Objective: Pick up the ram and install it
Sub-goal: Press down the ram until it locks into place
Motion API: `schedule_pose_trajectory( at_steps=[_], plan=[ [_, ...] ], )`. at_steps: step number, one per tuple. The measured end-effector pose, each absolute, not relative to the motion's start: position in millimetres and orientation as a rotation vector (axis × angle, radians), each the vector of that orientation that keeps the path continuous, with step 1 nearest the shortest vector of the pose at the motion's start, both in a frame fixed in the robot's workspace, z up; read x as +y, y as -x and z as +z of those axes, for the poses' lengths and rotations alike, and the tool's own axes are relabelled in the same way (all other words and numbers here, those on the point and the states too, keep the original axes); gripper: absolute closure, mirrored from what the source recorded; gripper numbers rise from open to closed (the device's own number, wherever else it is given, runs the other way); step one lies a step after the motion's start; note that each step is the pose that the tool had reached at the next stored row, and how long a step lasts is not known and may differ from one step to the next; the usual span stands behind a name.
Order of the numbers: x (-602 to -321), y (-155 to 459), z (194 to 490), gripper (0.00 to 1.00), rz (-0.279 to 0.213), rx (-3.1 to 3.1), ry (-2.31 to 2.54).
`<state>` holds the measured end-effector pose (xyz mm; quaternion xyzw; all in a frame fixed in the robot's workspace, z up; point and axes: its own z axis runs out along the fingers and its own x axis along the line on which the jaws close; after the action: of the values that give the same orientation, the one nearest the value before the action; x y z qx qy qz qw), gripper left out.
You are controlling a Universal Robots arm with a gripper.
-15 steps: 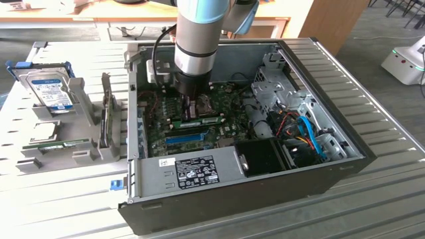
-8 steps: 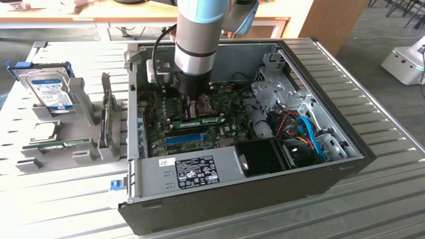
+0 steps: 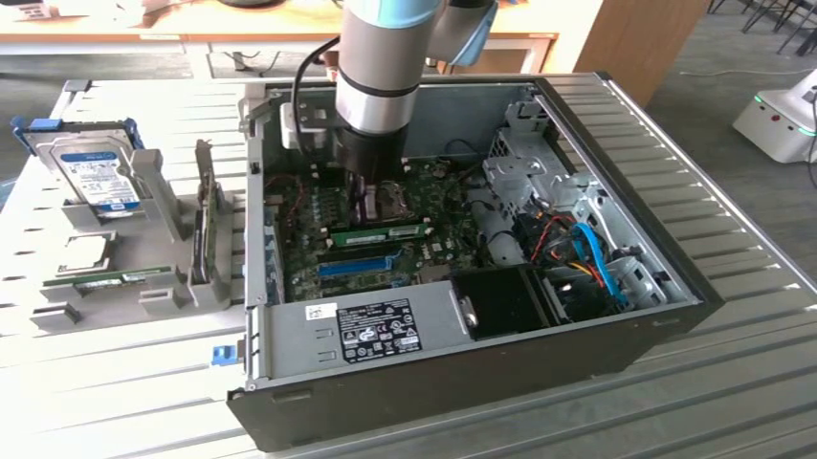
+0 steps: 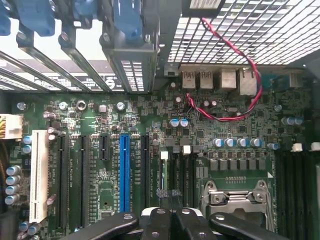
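My pincer [image 4: 172,220], fingers drawn together on nothing I can see, hovers inside the case [image 3: 638,335] over the motherboard [image 3: 422,229], where the ram [image 3: 389,232] lies slotted, so the install looks finished.

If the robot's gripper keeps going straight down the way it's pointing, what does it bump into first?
Most likely the green motherboard inside the computer case. The gripper points straight down at it, near the silver processor socket and the dark slots. Exactly which part it meets first is hard to judge.
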<state>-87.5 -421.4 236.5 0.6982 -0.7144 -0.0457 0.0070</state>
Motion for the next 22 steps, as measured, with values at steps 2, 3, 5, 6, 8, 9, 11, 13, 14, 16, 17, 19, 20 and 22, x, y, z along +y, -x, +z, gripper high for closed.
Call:
schedule_pose_trajectory(
  at_steps=[2,3,5,6,8,9,11,13,14,16,17,19,20,22],
  plan=[
    [-421.4,87.4,239.4,0.89,-0.145,-2.234,-2.183],
    [-421.4,87.4,241.1,0.89,-0.146,-2.233,-2.182],
    [-421.4,87.3,244.4,0.89,-0.147,-2.232,-2.181],
    [-421.4,87.2,246.1,0.89,-0.149,-2.232,-2.181],
    [-421.4,87.2,249.6,0.89,-0.15,-2.231,-2.18],
    [-421.4,87.2,251.5,0.89,-0.151,-2.231,-2.18],
    [-421.4,87.2,255.3,0.89,-0.152,-2.23,-2.179],
    [-421.4,87.2,258.9,0.89,-0.153,-2.229,-2.178],
    [-421.4,87.1,260.1,0.89,-0.154,-2.229,-2.178],
    [-421.4,87.1,260.5,0.89,-0.154,-2.229,-2.178],
    [-421.4,87.1,260.5,0.89,-0.154,-2.229,-2.178],
    [-421.4,87.1,260.5,0.89,-0.154,-2.229,-2.178],
    [-421.4,87.2,260.6,0.89,-0.154,-2.229,-2.178],
    [-421.5,89.7,260.7,0.89,-0.152,-2.229,-2.178]
  ],
)
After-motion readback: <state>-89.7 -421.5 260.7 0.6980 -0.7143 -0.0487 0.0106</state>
